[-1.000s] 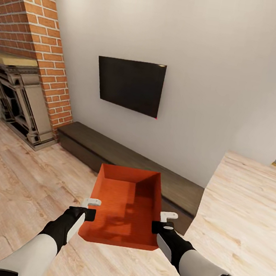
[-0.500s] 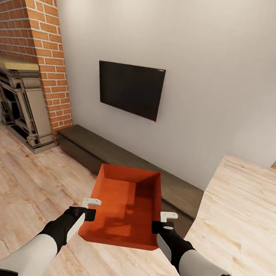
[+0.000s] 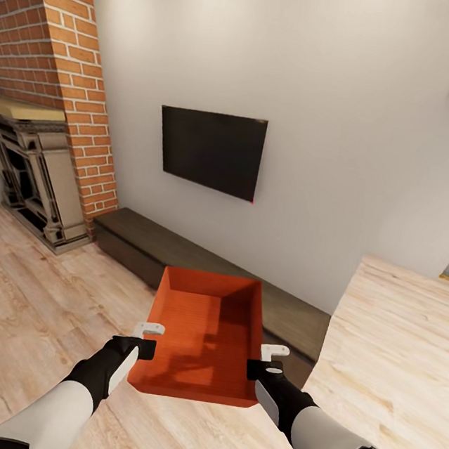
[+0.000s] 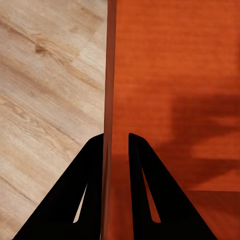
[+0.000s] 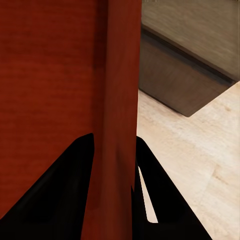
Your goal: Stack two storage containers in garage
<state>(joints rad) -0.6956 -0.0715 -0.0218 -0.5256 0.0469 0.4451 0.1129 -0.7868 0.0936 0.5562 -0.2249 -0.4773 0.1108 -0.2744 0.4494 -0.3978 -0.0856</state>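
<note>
I hold one orange-red storage container (image 3: 202, 338) in front of me, above the light wood plank floor of the living room. My left gripper (image 3: 143, 338) is shut on its left wall (image 4: 109, 100), one black finger (image 4: 142, 175) inside the box and one outside. My right gripper (image 3: 265, 359) is shut on its right wall (image 5: 117, 100) in the same way. The box is empty and level. The second container is out of view.
A long low dark cabinet (image 3: 177, 257) runs along the white wall just beyond the box, under a black wall TV (image 3: 211, 150). A brick fireplace (image 3: 42, 130) stands at the left. Plank floor (image 3: 393, 346) extends right toward a doorway.
The whole view has shifted: TV, fireplace and cabinet sit slightly lower and farther, so the camera has moved. Box and both grippers keep their places in the view.
</note>
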